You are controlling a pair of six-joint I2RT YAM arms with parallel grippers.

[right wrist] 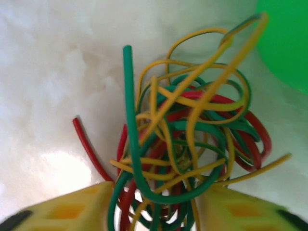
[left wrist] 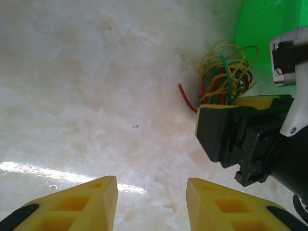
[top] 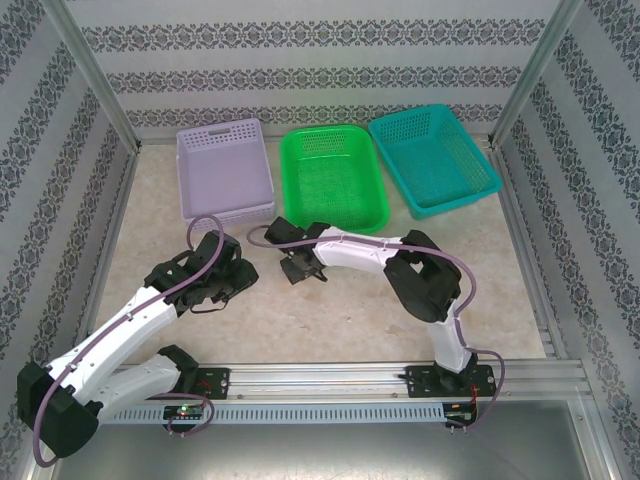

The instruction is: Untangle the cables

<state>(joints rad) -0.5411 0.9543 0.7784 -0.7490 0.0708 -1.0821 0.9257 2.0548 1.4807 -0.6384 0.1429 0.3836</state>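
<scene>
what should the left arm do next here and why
Probably bring the left gripper, open above the table, toward the loose red end poking out of the cables. The right gripper straddles the tangle, so a second pull point on a free strand seems the useful step.

Glossy marbled table (left wrist: 72, 82), smooth plastic-sheathed cables (right wrist: 183, 127), perforated plastic green basket (top: 333, 180)

Bare tabletop (left wrist: 86, 72) between left gripper (left wrist: 151, 202) and cables (left wrist: 226, 72), right gripper (right wrist: 156, 211) astride them, green basket (left wrist: 269, 29) just beyond
</scene>
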